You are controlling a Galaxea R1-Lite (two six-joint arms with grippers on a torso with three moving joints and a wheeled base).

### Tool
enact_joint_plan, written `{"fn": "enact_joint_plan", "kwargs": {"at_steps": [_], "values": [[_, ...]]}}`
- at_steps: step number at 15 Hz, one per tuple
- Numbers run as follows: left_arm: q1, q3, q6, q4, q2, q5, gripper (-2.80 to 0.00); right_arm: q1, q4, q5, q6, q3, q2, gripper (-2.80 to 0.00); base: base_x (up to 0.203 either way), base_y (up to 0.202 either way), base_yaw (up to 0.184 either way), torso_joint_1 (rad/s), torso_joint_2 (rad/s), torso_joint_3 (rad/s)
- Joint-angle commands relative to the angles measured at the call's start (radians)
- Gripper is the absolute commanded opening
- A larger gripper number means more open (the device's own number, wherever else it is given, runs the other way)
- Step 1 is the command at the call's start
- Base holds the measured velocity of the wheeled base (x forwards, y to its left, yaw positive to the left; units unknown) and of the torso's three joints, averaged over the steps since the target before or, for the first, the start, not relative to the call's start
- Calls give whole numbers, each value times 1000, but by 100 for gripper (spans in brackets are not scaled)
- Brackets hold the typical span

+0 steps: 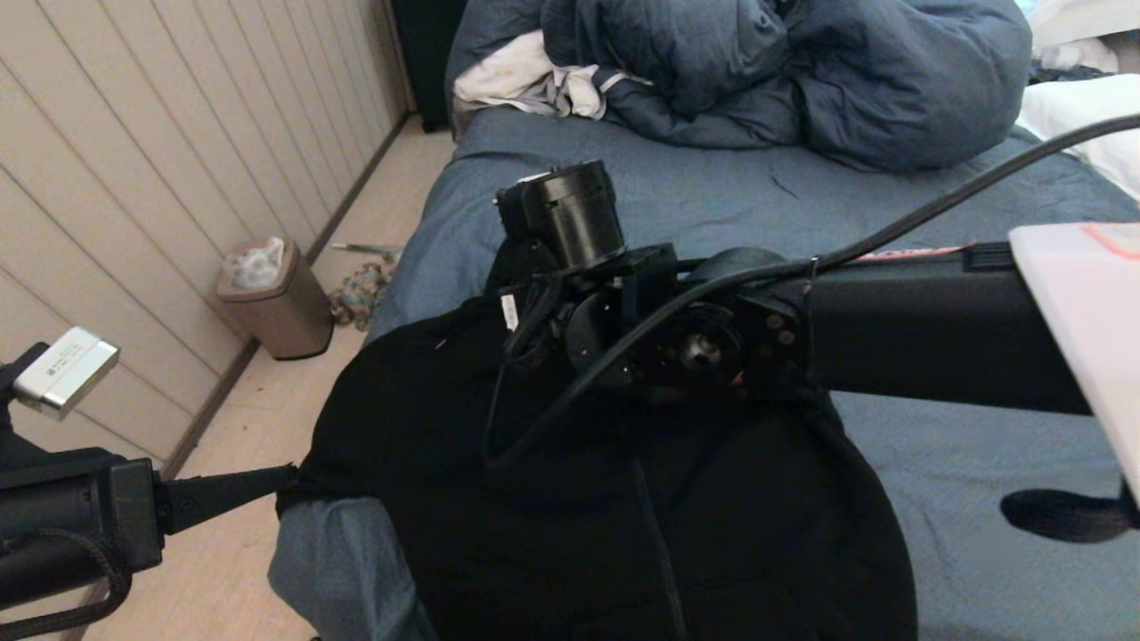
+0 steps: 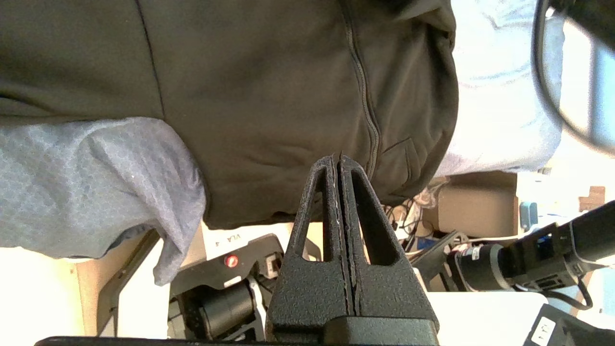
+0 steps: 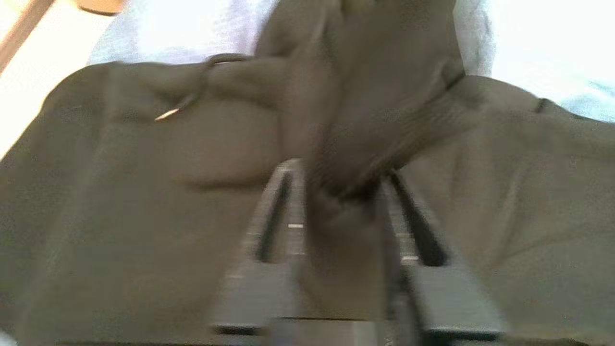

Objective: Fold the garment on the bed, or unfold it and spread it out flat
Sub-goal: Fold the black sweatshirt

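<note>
The black zip-front garment [image 1: 579, 516] lies over the near left corner of the bed [image 1: 935, 499], its hem hanging off the edge. My right arm reaches in from the right, and its wrist [image 1: 623, 329] hides the fingers over the garment's upper part. In the right wrist view the right gripper [image 3: 338, 173] stands open, with a bunched fold of the garment [image 3: 120, 192] lying between its fingers [image 3: 288, 202]. My left gripper [image 1: 285, 478] is shut and empty, its tip level with the garment's left edge. In the left wrist view the left gripper [image 2: 339, 158] points at the garment's zipper side [image 2: 264, 96] and the sheet [image 2: 96, 178].
A puffy dark blue duvet [image 1: 784, 71] and a white-grey cloth [image 1: 525, 80] are heaped at the bed's far end. A tan bin [image 1: 272, 298] and a rope bundle [image 1: 361, 289] sit on the floor by the panelled wall. A black cable [image 1: 935, 209] runs along my right arm.
</note>
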Motion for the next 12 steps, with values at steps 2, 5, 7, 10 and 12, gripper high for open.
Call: {"fn": "enact_joint_plan", "kwargs": {"at_steps": [2,5,7,10,12], "values": [[0,0,-3,-1,-4,-3,-280,9,0,0,1,-5,7,0,0,0,0,0,0,0],[0,0,-3,-1,-3,-3,-280,-2,-26,8,24,-7,-7,0,0,0,0,0,0,0],[0,0,-3,-1,2,-3,-280,-15,-35,9,33,-8,-32,0,0,0,0,0,0,0],[0,0,-3,-1,8,-3,-280,-57,-30,8,60,21,-79,-230,0,0,0,0,0,0],[0,-15,-3,5,22,9,-280,-101,-24,33,81,52,-153,-280,0,0,0,0,0,0]]}}
